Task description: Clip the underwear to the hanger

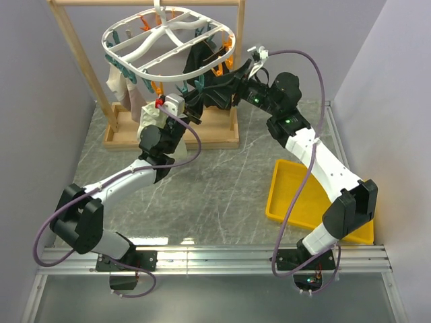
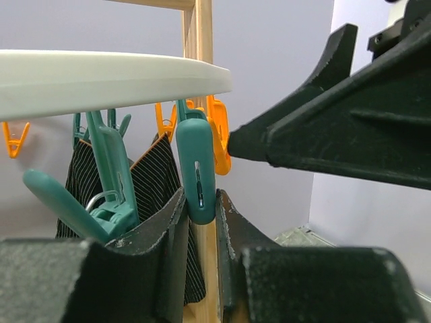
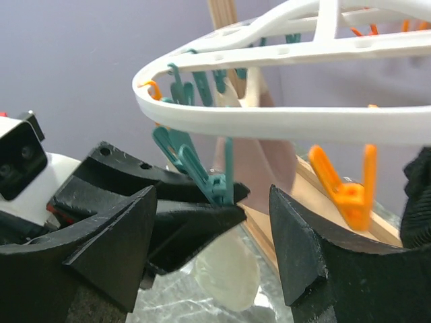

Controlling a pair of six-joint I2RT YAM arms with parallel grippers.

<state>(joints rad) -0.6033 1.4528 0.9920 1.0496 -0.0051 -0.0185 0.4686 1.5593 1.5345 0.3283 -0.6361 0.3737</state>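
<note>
The white hanger (image 1: 108,35) hangs from the wooden rack, ringed with teal and orange clips; its rim also shows in the left wrist view (image 2: 101,81) and the right wrist view (image 3: 269,121). My left gripper (image 1: 180,101) is raised under the hanger's near rim, and its jaws (image 2: 201,202) are shut on the lower end of a teal clip (image 2: 195,168). The pale cream underwear (image 1: 149,121) hangs just below that gripper (image 3: 229,276); what holds it is hidden. My right gripper (image 1: 210,84) is open and empty (image 3: 213,202), facing the left gripper's fingers (image 3: 195,222) and the clip.
A black striped garment (image 2: 151,182) hangs from clips on the hanger (image 1: 209,74). A beige-pink cloth (image 1: 118,81) hangs at the left side. The wooden rack (image 1: 74,47) stands on a base at the back. A yellow tray (image 1: 286,195) lies by the right arm.
</note>
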